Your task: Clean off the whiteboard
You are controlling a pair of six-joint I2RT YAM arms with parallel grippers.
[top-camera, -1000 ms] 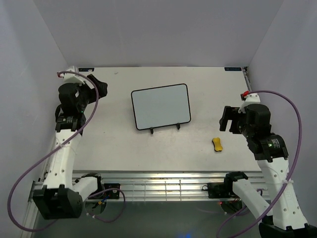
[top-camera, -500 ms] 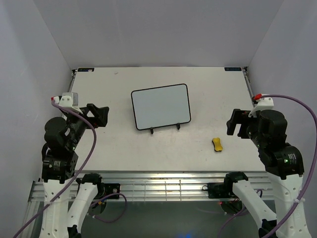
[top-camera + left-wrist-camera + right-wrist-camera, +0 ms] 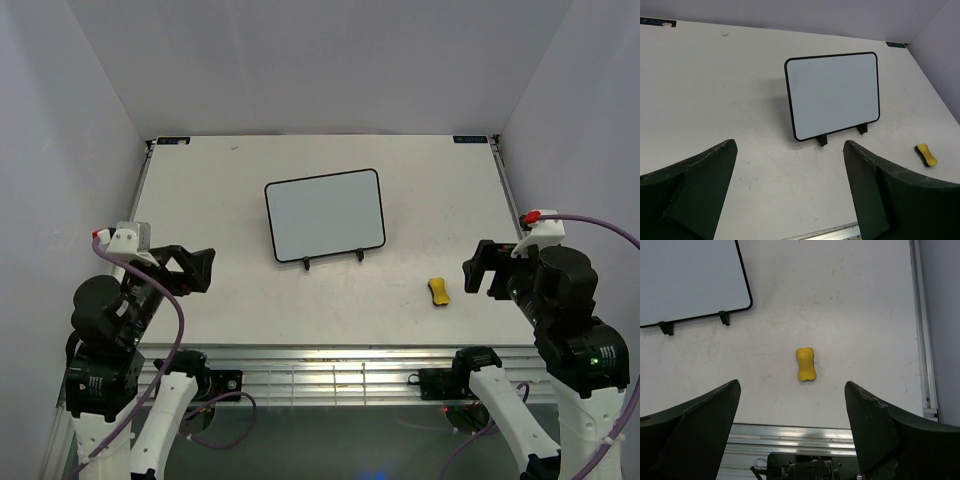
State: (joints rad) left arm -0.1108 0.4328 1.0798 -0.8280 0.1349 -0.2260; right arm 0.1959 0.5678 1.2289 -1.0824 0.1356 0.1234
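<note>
- Top external view: the whiteboard (image 3: pixel 325 215) stands propped near the middle of the table (image 3: pixel 220 180), leaning back on a stand with small black feet (image 3: pixel 306 264). Its face looks blank in all three views; I can make out no writing.
- The yellow eraser (image 3: pixel 438 291) lies flat on the table, to the right of the board and nearer the front edge, well apart from it.
- Risk: the board rests only on that light stand, so a wipe pressed against its face could likely push it backward or tip it over unless the other arm steadies it.
- Risk: the eraser is small and low, so a tool closing off-centre may nudge it away rather than lift it.
- Left tool (image 3: pixel 192 268): jaws spread wide, holding nothing, touching nothing, raised over the front left of the table.
- Right tool (image 3: pixel 482 268): jaws likewise wide apart and empty, raised above the table just right of the eraser.
</note>
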